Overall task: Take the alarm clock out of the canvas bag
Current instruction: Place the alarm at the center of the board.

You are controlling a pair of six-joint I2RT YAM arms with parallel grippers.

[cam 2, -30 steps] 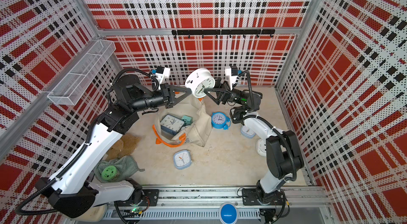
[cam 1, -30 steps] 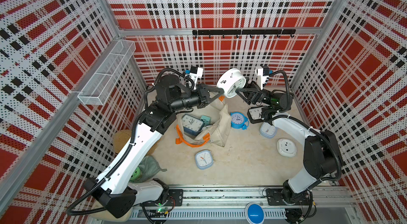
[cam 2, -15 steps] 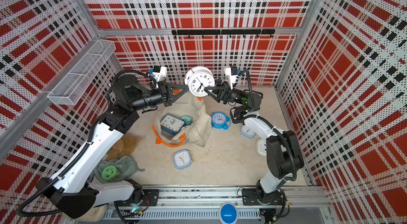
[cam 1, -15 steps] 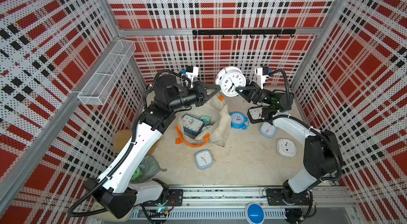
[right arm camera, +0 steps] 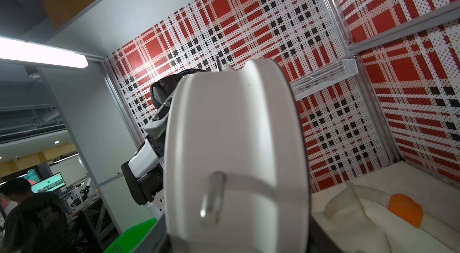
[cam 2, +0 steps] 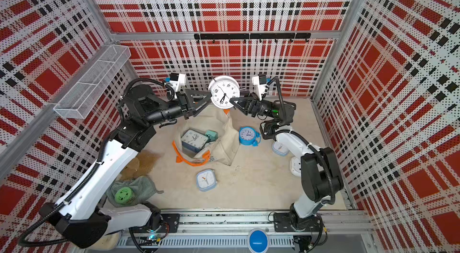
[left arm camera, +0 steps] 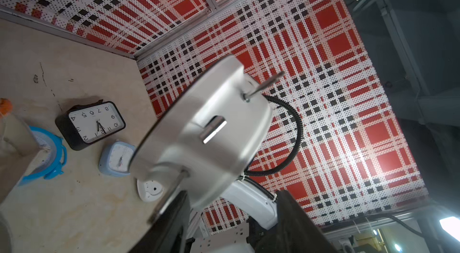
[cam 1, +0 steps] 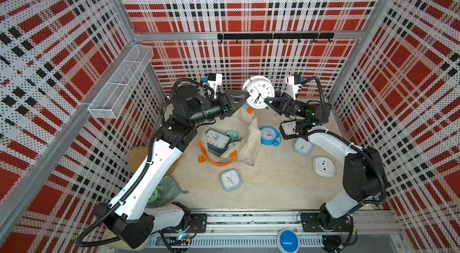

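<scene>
- At the near edge of the table (cam 1: 273, 189), a pale blue square clock (cam 1: 230, 179) lies face up, at about 6 o'clock from the canvas bag (cam 1: 249, 144).
- In mid-table the canvas bag lies slumped with its orange-trimmed mouth open. A dark-cased clock (cam 1: 217, 139) and a small teal clock (cam 1: 232, 135) sit inside it.
- A blue round clock (cam 1: 268, 135) stands just beside the bag, at 3 o'clock.
- Farther back, at 12 o'clock from the bag, the white clock (cam 1: 258, 92) hangs in the air well clear of the bag, its dial turned up toward the top cameras.
- The left claw (cam 1: 242, 100), at the clock's 9 o'clock, is released, with its jaws spread. The right claw (cam 1: 268, 105), at about 4 o'clock, is clenched on the clock's edge and appears to carry it alone.
- This looks like a hand-over between arms, with the clock already out. Next, the left claw should back off without snagging the clock's metal legs, and the right should set the clock on a bare patch of table.
- Only the dial numerals 1 to 12 can be read. No brand is legible, and the bag's print is too small to make out.
</scene>
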